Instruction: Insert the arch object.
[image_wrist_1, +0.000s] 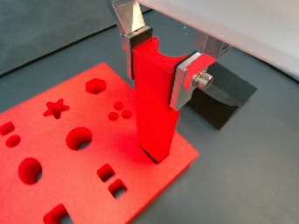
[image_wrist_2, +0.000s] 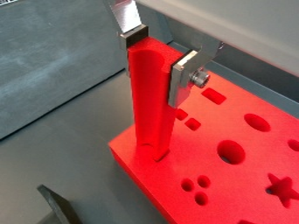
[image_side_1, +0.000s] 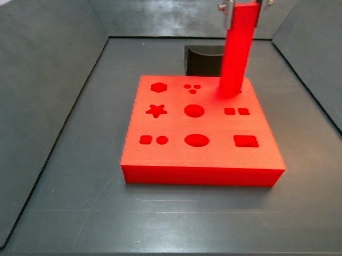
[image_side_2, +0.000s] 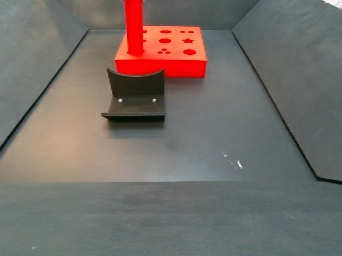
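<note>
The arch object (image_wrist_1: 156, 101), a long bright-red bar with a curved notch in its upper end, stands upright with its lower end in a hole near one edge of the flat red board (image_wrist_1: 70, 188). It shows in both wrist views (image_wrist_2: 152, 105) and both side views (image_side_1: 235, 55) (image_side_2: 134, 25). My gripper (image_wrist_1: 163, 57) is shut on the bar's upper end, one silver finger on each side (image_wrist_2: 158, 57). In a side view the gripper (image_side_1: 246, 5) sits at the picture's upper edge. The board (image_side_1: 201, 160) (image_side_2: 187, 62) (image_wrist_2: 251, 201) has several shaped holes.
The dark fixture (image_side_2: 135, 95) stands on the floor in front of the board in a side view, and behind the board in the other (image_side_1: 203, 58). It also shows in both wrist views (image_wrist_1: 225, 96) (image_wrist_2: 61, 206). Grey walls (image_side_1: 60, 110) enclose the floor.
</note>
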